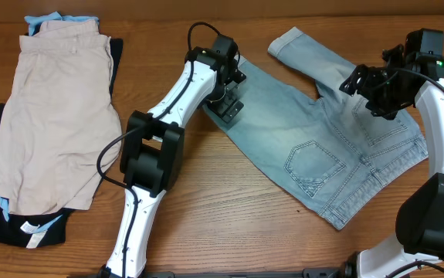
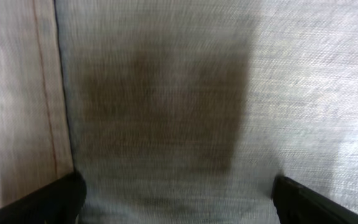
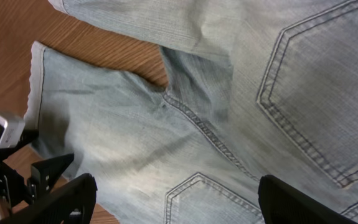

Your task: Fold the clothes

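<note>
The light-blue denim shorts (image 1: 314,147) lie spread flat on the wooden table, back pockets up, one rolled cuff at the far middle and the waistband at the right. My left gripper (image 1: 228,104) is open, low over the left leg's end; its wrist view is filled with denim (image 2: 166,93) between its spread fingers (image 2: 179,193). My right gripper (image 1: 372,93) is open above the seat near the crotch. Its wrist view shows both pockets and the crotch seam (image 3: 228,93) between its wide fingers (image 3: 175,199).
A pile at the left holds beige khaki shorts (image 1: 52,108) on top of a light-blue garment (image 1: 44,19) and a black garment (image 1: 13,224). Bare wood (image 1: 229,216) lies in front of the denim. The left gripper shows in the right wrist view (image 3: 10,168).
</note>
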Available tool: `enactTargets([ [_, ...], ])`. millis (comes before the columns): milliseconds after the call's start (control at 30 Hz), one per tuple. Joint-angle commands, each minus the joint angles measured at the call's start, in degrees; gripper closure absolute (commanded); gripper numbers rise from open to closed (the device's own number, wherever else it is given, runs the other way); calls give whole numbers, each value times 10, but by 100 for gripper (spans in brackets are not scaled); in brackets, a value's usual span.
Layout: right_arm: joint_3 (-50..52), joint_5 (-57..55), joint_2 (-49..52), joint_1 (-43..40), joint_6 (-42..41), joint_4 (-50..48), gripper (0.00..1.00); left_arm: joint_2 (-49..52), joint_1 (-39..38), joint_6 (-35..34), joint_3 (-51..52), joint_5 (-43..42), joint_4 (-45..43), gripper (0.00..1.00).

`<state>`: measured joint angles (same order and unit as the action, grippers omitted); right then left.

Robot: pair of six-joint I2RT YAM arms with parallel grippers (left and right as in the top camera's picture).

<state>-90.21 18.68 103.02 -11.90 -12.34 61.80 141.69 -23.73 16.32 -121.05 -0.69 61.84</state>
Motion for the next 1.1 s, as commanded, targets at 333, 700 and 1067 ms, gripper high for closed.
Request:
enactTargets([
  [333, -2, 3, -20, 2, 3, -11, 10, 101, 46, -211, 82, 99, 249, 0],
  [700, -2, 3, -20, 2, 3, -16, 9, 99, 62, -241, 314, 74, 138, 0],
  [1067, -2, 3, -20, 3, 3, -25, 9, -8, 62, -240, 370, 59, 94, 0],
])
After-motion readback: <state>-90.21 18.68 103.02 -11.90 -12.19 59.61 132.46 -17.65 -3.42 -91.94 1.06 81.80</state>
